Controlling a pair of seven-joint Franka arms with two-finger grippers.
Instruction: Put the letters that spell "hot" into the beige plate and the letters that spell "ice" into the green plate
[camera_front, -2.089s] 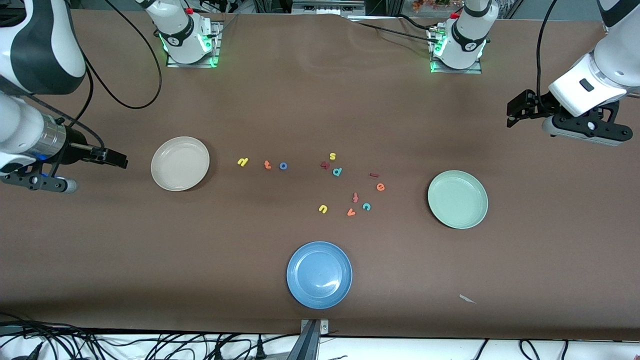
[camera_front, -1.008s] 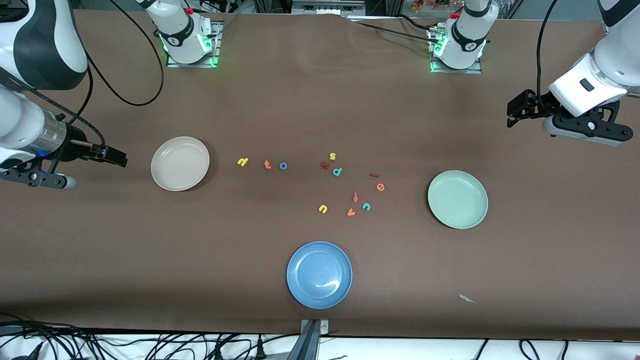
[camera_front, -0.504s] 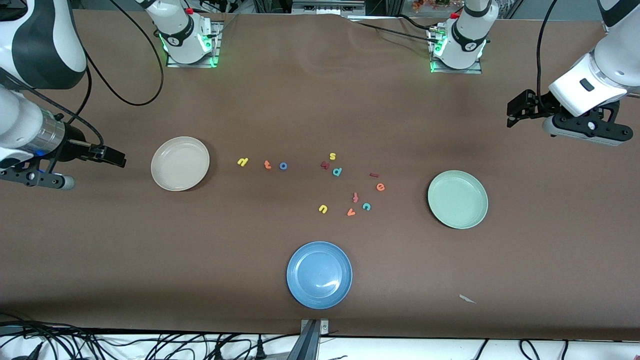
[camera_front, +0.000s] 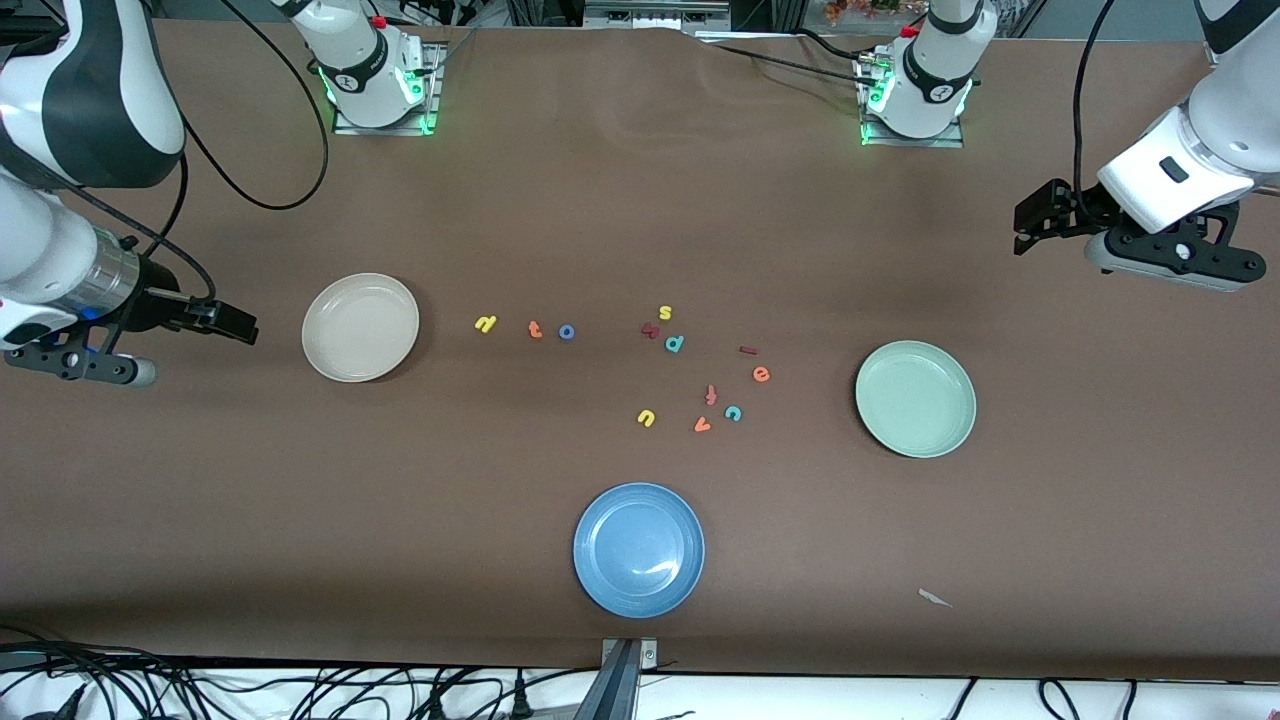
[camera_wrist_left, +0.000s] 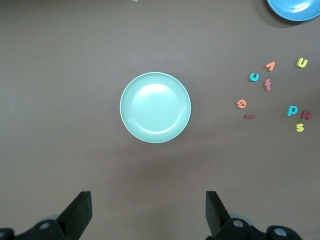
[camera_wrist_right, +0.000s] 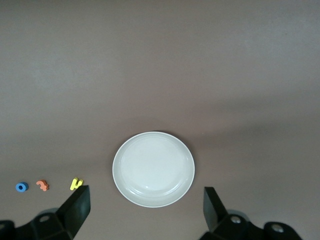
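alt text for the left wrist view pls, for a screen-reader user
The empty green plate sits mid-frame on the brown table, seen from above the open left gripper. Beside it lie small foam letters, including an orange e, a dark red i and a teal c; the blue plate shows at the frame's corner.

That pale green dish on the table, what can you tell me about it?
The green plate is round and shallow, a pale mint colour with a smooth, slightly glossy surface like plastic, and a raised rim around a flat middle. It lies flat on the brown table toward the left arm's end, with nothing in it. Nothing touches it; the little foam letters lie apart from it, toward the table's middle.
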